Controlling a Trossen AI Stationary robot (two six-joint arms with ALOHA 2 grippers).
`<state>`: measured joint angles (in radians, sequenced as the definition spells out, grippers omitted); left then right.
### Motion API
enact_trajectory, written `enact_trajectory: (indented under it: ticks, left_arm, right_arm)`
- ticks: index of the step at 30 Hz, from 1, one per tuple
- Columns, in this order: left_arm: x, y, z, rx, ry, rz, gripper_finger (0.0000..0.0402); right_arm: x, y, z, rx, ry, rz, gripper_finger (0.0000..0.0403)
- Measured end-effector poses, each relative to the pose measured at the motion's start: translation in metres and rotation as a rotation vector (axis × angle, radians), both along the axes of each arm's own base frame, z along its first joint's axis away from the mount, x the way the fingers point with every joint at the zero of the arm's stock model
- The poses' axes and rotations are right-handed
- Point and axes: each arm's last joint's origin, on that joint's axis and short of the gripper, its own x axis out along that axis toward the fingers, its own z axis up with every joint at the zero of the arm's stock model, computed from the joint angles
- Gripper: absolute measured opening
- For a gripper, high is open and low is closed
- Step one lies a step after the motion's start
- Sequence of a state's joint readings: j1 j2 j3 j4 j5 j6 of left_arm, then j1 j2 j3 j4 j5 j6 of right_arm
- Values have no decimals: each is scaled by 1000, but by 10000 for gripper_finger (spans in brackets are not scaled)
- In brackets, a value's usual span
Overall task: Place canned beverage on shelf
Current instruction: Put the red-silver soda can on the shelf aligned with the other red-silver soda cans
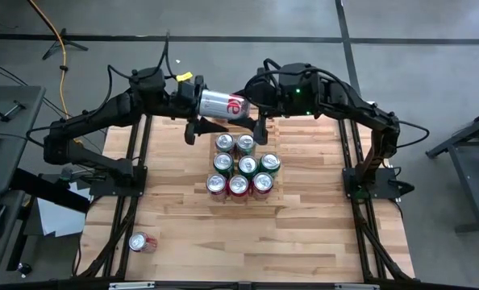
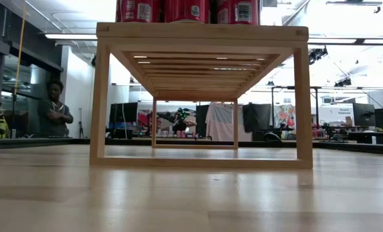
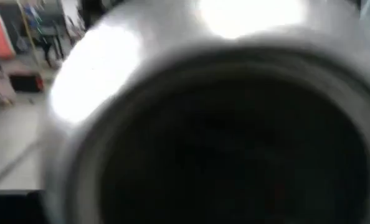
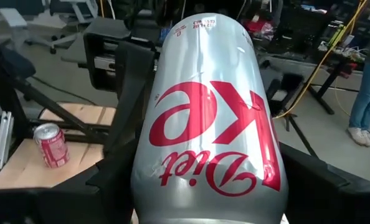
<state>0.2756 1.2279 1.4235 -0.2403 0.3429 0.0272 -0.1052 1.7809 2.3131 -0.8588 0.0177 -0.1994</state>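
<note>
A silver Diet Coke can (image 1: 222,104) lies level in the air beyond the far side of the shelf (image 1: 223,197), its long axis left to right. My left gripper (image 1: 197,101) is on its left end and my right gripper (image 1: 249,105) on its right end. In the left wrist view the can's hollow bottom (image 3: 235,143) fills the picture. In the right wrist view the can's side (image 4: 210,124) runs away from the camera. The pale-wood shelf (image 2: 201,38) carries several upright cans (image 1: 241,165). My left gripper has the can's left, bottom end (image 1: 206,102), coming level from the table's left with its fingers along the can. The can itself hides the fingers in the wrist view. My right gripper holds the can's right end (image 4: 149,186) between its two fingers (image 4: 119,180), which lie along the can's sides. It comes from the table's right, slanting slightly down. The can is level and lifted clear of table and shelf.
A red can (image 1: 139,242) lies on the wooden table (image 1: 304,242) near its front left corner, also seen as the red can (image 4: 51,144) in the right wrist view. A person (image 2: 55,109) stands in the room beyond. Bare wood lies in front of the shelf.
</note>
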Motion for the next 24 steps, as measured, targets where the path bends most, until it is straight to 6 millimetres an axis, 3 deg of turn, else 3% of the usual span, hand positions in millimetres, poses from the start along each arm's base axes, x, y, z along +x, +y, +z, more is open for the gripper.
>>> enact_trajectory:
  ticks: [12, 17, 24]
  left_arm:
    - [-6, -1, 25, 193, -220, 39, 287]
    - [-5, -1, 20, 180, -173, 39, 287]
    - [-9, 11, 11, 197, -67, 185, 287]
  right_arm:
    - [6, -7, -7, 4, 24, -70, 286]
    - [8, -7, -8, 5, 24, -64, 286]
    - [7, -2, -1, 9, -33, -27, 286]
